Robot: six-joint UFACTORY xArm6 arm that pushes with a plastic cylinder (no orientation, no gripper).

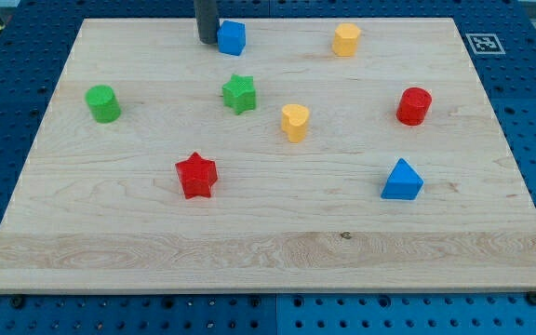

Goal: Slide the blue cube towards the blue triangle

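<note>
A: Where's everything on the wooden board (268, 251)?
B: Blue triangle (402, 180) lower right; blue cube (232, 37) top centre, my tip (207, 41) touching its left. No pincer here, only a rod.
A: Best push?
B: Shift above-left, drive diagonally down-right.

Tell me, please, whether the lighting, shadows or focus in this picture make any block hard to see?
Camera view: even, soft light, only short faint shadows under blocks such as the red star; no glare on the board; everything sharp, including my tip just left of the blue cube and the blue triangle.
</note>
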